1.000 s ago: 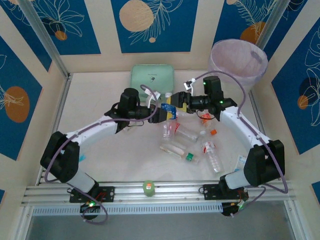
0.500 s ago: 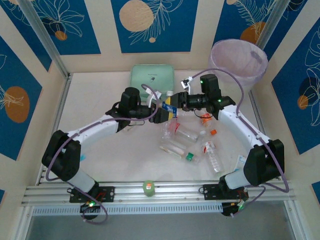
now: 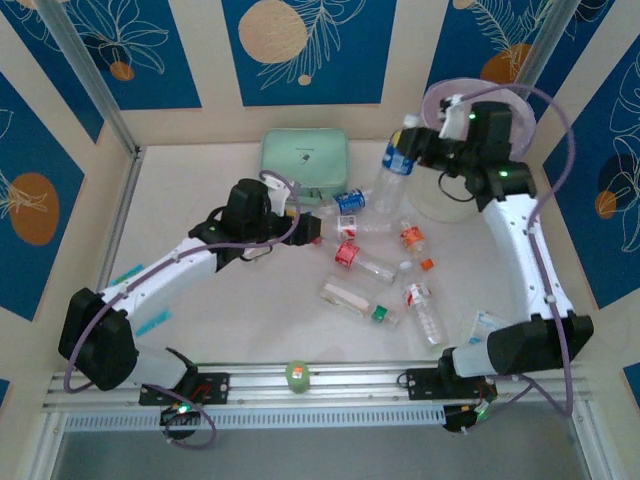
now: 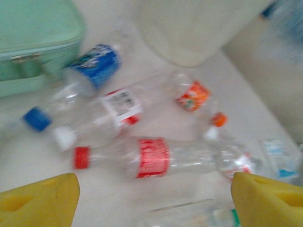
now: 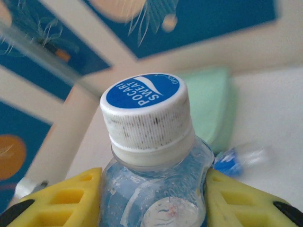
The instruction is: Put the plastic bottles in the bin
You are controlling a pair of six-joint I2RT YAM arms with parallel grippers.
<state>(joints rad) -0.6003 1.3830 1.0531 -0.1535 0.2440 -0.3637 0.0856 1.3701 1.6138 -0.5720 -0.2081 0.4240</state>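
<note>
right hand pinches the pocari sweat bottle at its shoulder; likely light, slick, crushable. left hand stands spread.

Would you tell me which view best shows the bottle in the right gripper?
The right wrist view: the bottle is close and sharp, cap lettering legible, between yellow fingers. The top view shows it whole but small.

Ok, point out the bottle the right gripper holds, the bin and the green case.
held bottle (image 3: 397, 163), top external view, its blue label.
bin (image 3: 436, 93), top external view, left part of the rim.
mint green case (image 3: 304, 160), top external view, middle of the lid.
</note>
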